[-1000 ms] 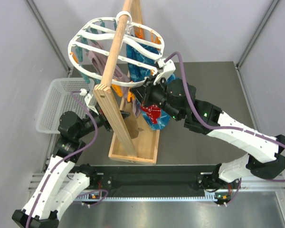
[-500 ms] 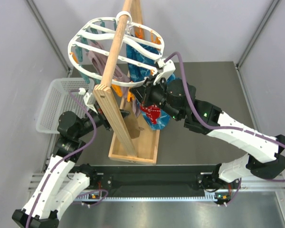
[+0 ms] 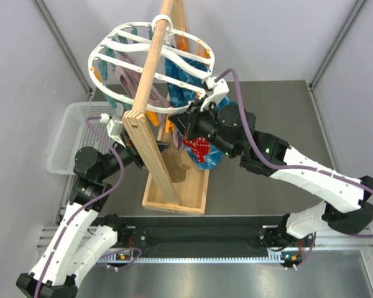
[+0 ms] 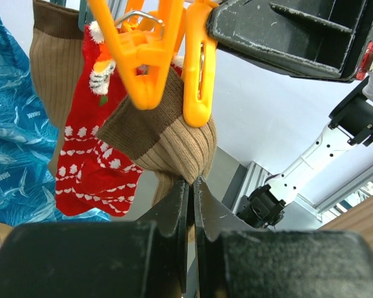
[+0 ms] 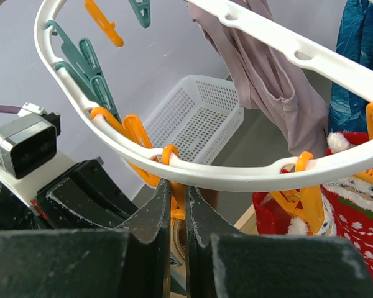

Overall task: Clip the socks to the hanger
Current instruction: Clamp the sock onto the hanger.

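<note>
Grey walls behind; we feed a tan sock (image 4: 174, 146) to an orange peg (image 4: 196, 81).
Left gripper (image 4: 191, 186), nearly closed, pinches the sock under the hanger (image 5: 236, 179); right gripper (image 5: 177, 192) squeezes the peg top. We should push fabric deep between its legs, then free the peg first.

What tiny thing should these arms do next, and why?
Probably the right pincer should ease off the orange peg it squeezes, so the peg bites shut. The left pincer holds the tan-brown sock right up at that peg, seemingly in place.
</note>
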Available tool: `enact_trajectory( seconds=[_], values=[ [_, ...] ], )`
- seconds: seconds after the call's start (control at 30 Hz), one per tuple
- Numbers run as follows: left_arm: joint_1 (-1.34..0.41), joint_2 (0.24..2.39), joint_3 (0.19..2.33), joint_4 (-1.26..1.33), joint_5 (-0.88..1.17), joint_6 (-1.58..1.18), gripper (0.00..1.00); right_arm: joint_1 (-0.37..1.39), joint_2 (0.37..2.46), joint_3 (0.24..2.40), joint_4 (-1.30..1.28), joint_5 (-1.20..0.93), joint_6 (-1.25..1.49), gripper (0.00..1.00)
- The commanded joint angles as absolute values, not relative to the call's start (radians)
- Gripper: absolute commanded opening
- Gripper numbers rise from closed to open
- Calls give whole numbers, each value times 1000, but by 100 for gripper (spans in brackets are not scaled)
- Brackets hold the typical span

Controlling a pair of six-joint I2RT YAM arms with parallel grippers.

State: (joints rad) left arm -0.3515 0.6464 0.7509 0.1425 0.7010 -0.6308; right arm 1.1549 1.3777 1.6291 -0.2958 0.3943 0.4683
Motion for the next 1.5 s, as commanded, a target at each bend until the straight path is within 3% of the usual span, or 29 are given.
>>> enact_trajectory(
  seconds=[0.0, 0.47, 0.6, 0.93, 1.13, 1.47],
  values=[
    [-367, 634, 761, 265, 811, -686, 0, 1118, 1417, 1589, -359, 431, 442, 0],
    [-371, 647, 762, 304, 845, -706, 0, 1120, 1431, 1608, -365, 425, 443, 2],
    [-371, 652, 765, 302, 839, -703, 0, 1118, 1422, 1597, -357, 426, 443, 12],
    [-371, 673, 792, 279, 827, -703, 0, 1118, 1404, 1582, -357, 417, 430, 23],
    [-371, 669, 799, 245, 815, -677, 0, 1118, 1394, 1574, -357, 423, 428, 40],
    [-371, 656, 808, 163, 697, -638, 20, 1118, 1365, 1566, -365, 417, 431, 55]
  ],
)
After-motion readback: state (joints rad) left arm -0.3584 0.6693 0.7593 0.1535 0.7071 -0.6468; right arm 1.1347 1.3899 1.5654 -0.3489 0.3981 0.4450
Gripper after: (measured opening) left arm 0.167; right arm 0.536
